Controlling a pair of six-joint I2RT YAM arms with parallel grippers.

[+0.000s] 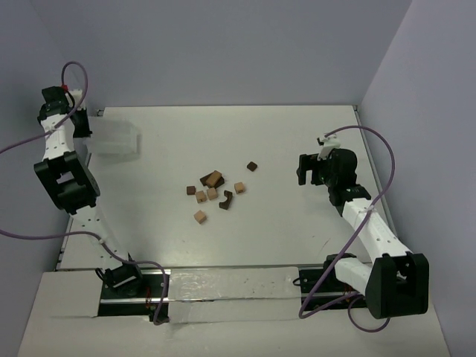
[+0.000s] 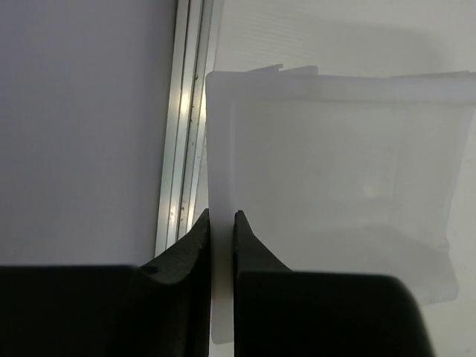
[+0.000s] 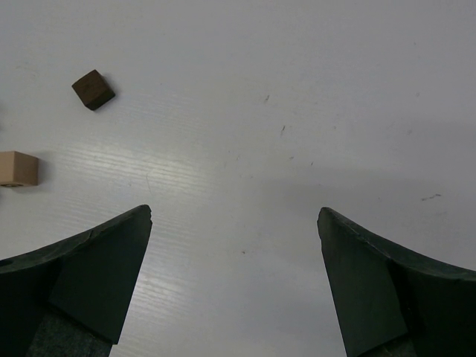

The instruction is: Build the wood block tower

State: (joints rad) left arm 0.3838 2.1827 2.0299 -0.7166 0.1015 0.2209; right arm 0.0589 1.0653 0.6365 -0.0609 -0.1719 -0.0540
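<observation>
Several small wood blocks point(image 1: 212, 186), tan and dark brown, lie scattered loose on the white table's middle. No tower shows in any view. My right gripper point(image 1: 305, 169) hangs open to the right of the blocks, with only bare table between its fingers. In the right wrist view it point(image 3: 234, 216) faces a dark block point(image 3: 93, 89) and a tan block point(image 3: 16, 168) at the far left. My left gripper point(image 2: 222, 216) is at the far left of the table, shut on the thin wall of the clear plastic container point(image 2: 342, 163).
The clear container point(image 1: 117, 137) sits at the table's back left, next to an aluminium rail point(image 2: 182, 111) and the lilac side wall. Lilac walls close in the back and both sides. A shiny strip point(image 1: 223, 286) runs between the arm bases.
</observation>
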